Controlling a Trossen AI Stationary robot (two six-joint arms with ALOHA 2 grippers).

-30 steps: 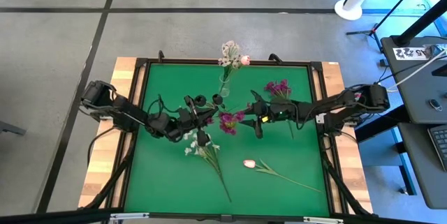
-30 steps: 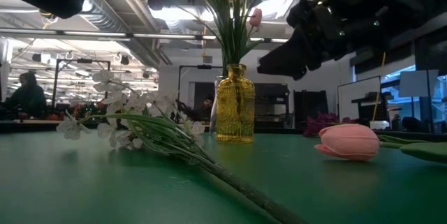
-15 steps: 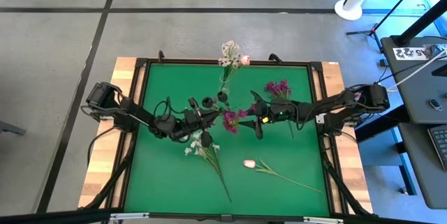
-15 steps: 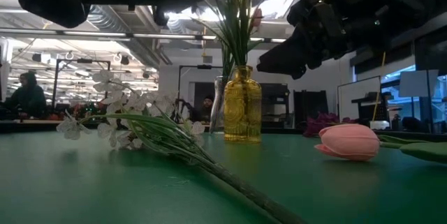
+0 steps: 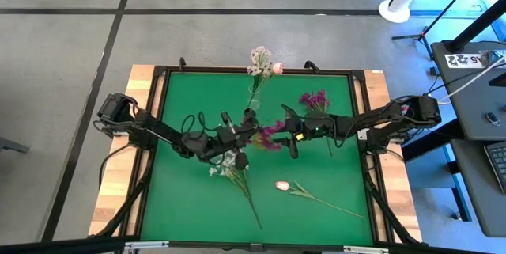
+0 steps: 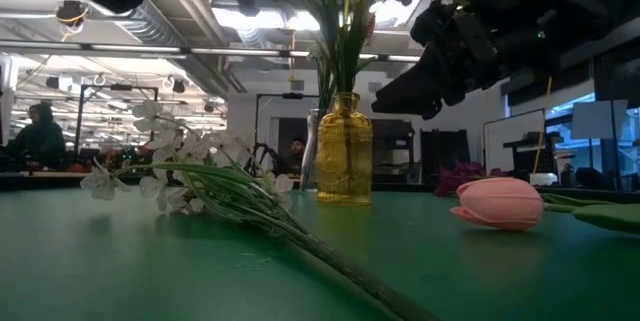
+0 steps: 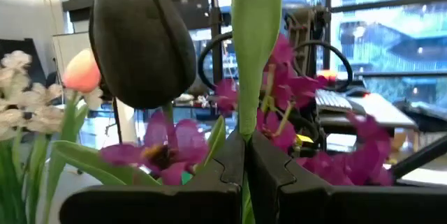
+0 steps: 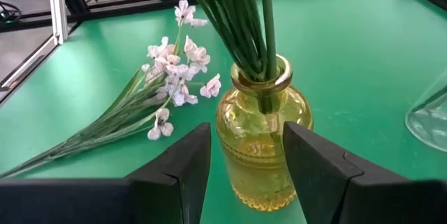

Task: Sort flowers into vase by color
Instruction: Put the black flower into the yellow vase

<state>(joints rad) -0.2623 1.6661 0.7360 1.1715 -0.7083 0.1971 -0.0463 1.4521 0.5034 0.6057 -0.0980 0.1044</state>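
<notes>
On the green surface [image 5: 190,199], the left pincer [image 7: 244,175] is fully closed on a broad green leaf, which it holds above the middle of the surface, over the yellow glass vase [image 8: 264,140]. In the left wrist view the two dark fingers [image 7: 216,175] press together around this leaf, and purple petals show behind them. The right pincer [image 8: 244,161] stands with its jaws apart on both sides of the yellow vase, close to the glass; whether the fingers touch it I cannot tell. The vase is upright and already has several green stems in it. A clear vase [image 5: 253,92] at the far edge of the surface holds white and pink flowers. A spray of white flowers [image 5: 233,171] lies flat near the middle, just beside the left arm. A pink tulip [image 5: 283,184] with a long stem lies near the front right. One more magenta bunch [image 5: 315,100] lies at the far right. On a desk beside the surface, a label [image 5: 465,58] has digits that seem to be "15 222", but they are not clear.
</notes>
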